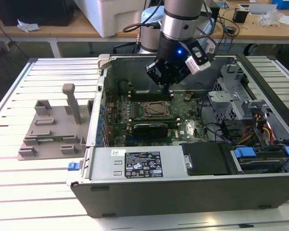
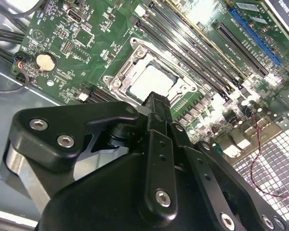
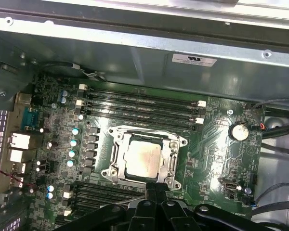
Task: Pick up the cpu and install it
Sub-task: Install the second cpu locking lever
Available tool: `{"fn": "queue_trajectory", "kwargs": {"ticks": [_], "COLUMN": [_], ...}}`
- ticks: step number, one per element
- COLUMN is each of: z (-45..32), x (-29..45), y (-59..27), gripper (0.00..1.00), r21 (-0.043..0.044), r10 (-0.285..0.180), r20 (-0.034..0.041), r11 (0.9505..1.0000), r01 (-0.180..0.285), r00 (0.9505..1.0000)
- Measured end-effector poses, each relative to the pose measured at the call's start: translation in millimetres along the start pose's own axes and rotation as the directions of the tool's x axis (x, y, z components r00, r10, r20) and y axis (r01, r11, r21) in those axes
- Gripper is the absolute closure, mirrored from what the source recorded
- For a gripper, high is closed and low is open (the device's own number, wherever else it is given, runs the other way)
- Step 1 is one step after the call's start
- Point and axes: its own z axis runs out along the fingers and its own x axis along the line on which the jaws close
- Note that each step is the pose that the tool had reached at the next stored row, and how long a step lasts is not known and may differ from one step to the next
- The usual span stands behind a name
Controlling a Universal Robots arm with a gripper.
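The cpu (image 3: pixel 142 159) is a silver-grey square lying flat inside the metal socket frame (image 3: pixel 116 144) on the green motherboard (image 3: pixel 216 154). The second wrist view shows the cpu (image 2: pixel 151 82) in the same frame, and in the exterior view the cpu (image 1: pixel 156 109) lies in the middle of the open computer case. My gripper (image 1: pixel 164 89) hangs just above the socket's far edge. Its black fingers (image 3: pixel 156 190) are pressed together with nothing between them, and the fingertips (image 2: pixel 156 102) are above the cpu's edge, apart from it.
The case walls (image 1: pixel 101 96) surround the board. Black memory slots lie just in front of the socket, with more behind it. Drive cage and cables (image 1: pixel 241 106) crowd the exterior view's right. A grey fixture block (image 1: pixel 53 130) stands on the slatted table at the left.
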Motion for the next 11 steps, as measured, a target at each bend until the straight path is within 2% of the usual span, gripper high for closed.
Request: {"fn": "queue_trajectory", "kwargs": {"ticks": [4, 7, 9, 11], "z": [0.3, 0.8, 1.5, 6.5], "x": [3.6, 5.6, 6.8, 6.9], "y": [-6.2, -14.0, -20.5, -23.7], "gripper": [0.89, 0.89, 0.89, 0.89], "r21": [-0.0048, -0.0236, -0.0444, -0.049], "r10": [0.0, -0.001, -0.003, 0.043], "r20": [0.0007, 0.0032, 0.0061, 0.0084], "r11": [1.0, 0.9997, 0.999, 0.9979], "r01": [0.0, 0.002, 0.003, -0.042], "r00": [1.0, 1.0, 1.0, 0.999]}}
